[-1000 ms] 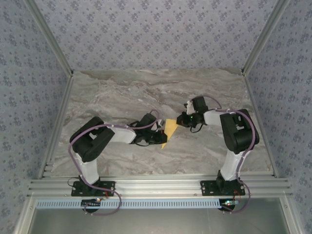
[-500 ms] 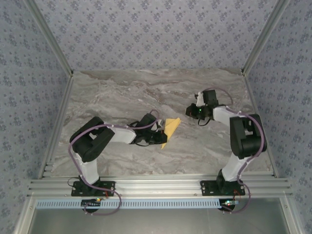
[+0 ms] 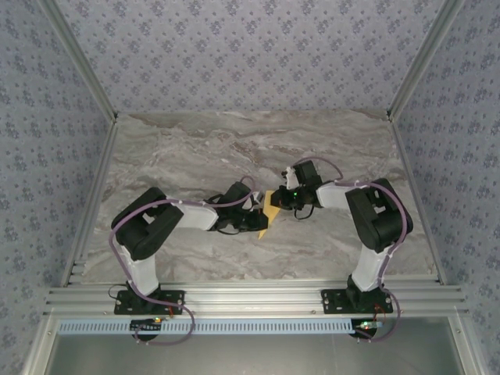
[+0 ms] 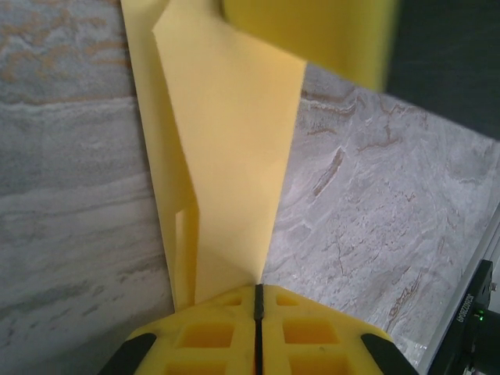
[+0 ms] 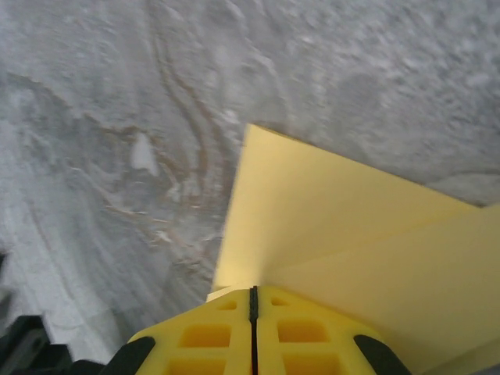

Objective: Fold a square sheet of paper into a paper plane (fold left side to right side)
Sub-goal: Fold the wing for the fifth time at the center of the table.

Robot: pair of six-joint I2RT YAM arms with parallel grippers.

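Note:
The mustard-yellow sheet of paper [image 3: 270, 209], partly folded into a narrow pointed shape, lies mid-table between both grippers. My left gripper [image 3: 260, 216] is shut on its near edge; in the left wrist view the folded sheet of paper [image 4: 226, 156] runs up from the closed left gripper [image 4: 258, 287]. My right gripper [image 3: 279, 200] is shut, its tips against the sheet's far right side. In the right wrist view the sheet of paper [image 5: 351, 226] spreads out from under the closed right gripper [image 5: 252, 291]. A blurred yellow finger [image 4: 312, 35] of the right gripper shows over the sheet's top.
The grey marbled table [image 3: 195, 148] stretches around the paper. Aluminium rails [image 3: 242, 298] run along the front edge and both sides. Patterned walls enclose the space on three sides.
The right gripper pulled back to the right half a second ago and has now swung back left onto the paper. The paper's raised right flap is pushed down. The left arm held still.

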